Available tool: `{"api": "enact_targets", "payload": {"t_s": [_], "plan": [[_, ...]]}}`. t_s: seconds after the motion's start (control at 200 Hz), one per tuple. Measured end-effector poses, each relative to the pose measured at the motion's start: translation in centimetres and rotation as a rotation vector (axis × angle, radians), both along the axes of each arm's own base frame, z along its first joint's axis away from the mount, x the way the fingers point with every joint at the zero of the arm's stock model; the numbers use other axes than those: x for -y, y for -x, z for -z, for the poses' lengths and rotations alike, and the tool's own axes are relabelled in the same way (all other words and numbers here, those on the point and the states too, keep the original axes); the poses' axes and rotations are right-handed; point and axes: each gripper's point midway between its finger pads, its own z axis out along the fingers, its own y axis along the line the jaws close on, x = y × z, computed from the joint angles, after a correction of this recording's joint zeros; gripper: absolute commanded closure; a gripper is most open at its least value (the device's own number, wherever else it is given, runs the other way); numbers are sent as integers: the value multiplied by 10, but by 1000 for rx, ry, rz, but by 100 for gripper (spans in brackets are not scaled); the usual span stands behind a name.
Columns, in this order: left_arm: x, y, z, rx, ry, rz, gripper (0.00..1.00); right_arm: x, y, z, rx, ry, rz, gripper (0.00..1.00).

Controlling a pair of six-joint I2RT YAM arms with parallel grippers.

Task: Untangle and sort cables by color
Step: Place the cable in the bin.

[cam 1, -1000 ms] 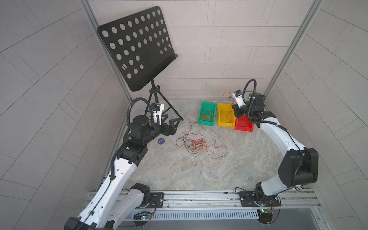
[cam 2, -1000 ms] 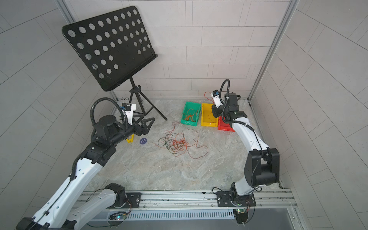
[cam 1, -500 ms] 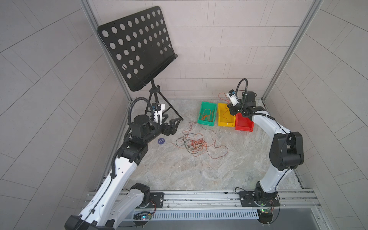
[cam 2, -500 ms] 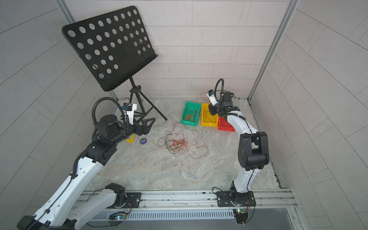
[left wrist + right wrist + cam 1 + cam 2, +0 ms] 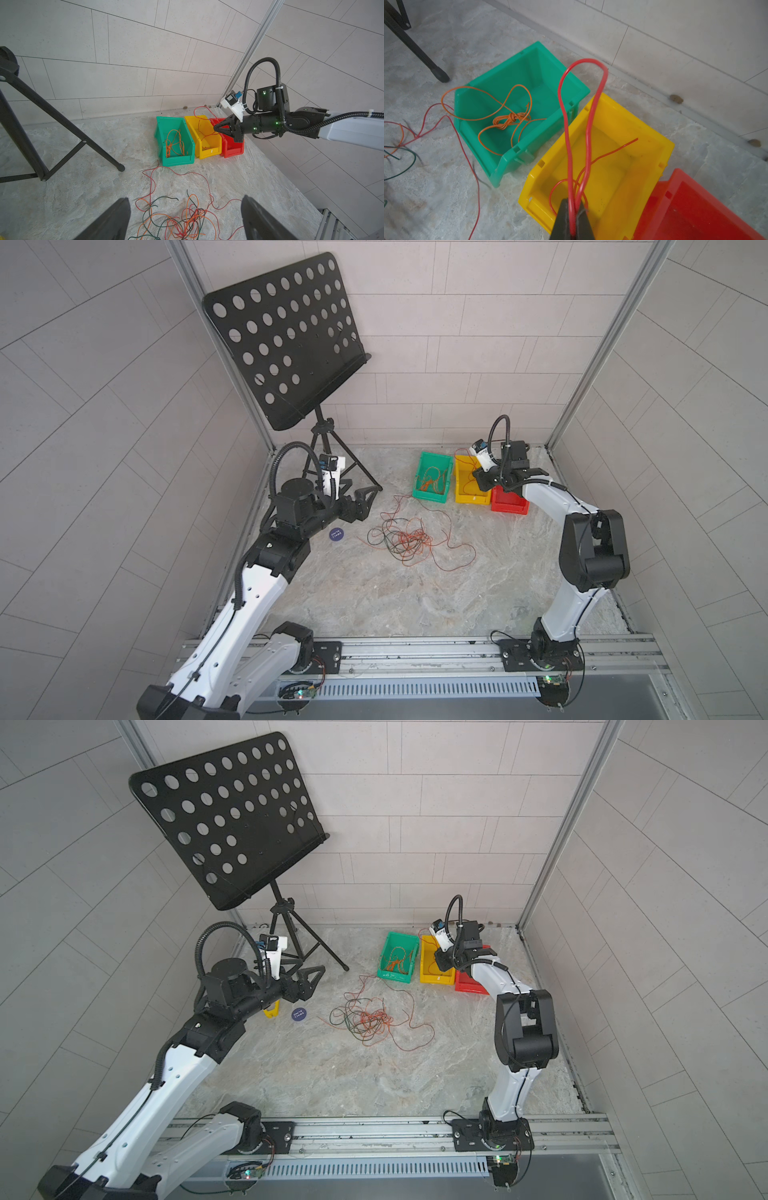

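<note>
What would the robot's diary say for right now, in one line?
right gripper: shut on red cable over yellow bin | left gripper: open, facing cable tangle | green bin: orange cable inside

Counts: 3 bins: 1 green bin, 1 yellow bin, 1 red bin. 1 music stand. 1 blue disc. 1 small yellow item, can't tell what. 2 tools: left tool, right tool. Cables: 1 knotted orange cable in the green bin, 1 red cable in the yellow bin, 1 tangle of red, orange and dark strands mid-tabletop, strand count unreadable.
</note>
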Motion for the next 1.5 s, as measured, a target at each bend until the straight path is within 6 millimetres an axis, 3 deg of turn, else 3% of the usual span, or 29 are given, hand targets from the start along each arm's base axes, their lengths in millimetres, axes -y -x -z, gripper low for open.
{"api": "enact_targets", "payload": {"t_s": [0.16,0.355,0.625,0.856,0.986,1.256,1.501], "plan": [[0,0,0,0,1,1,10,2,4,3,-44,-1,21,100],[0,0,0,-1,1,4,10,9,-13,-3,-78,11,72,100],[1,1,0,-2,3,9,10,25,-5,37,-222,14,142,100],[2,0,2,-7,2,12,10,28,-11,54,-290,27,156,99],[2,-1,4,-12,0,13,10,26,-17,60,-319,23,154,89],[3,-1,5,-16,0,15,10,25,-26,55,-343,24,151,53],[3,-1,5,-19,1,15,10,34,-14,48,-348,62,186,37]]}}
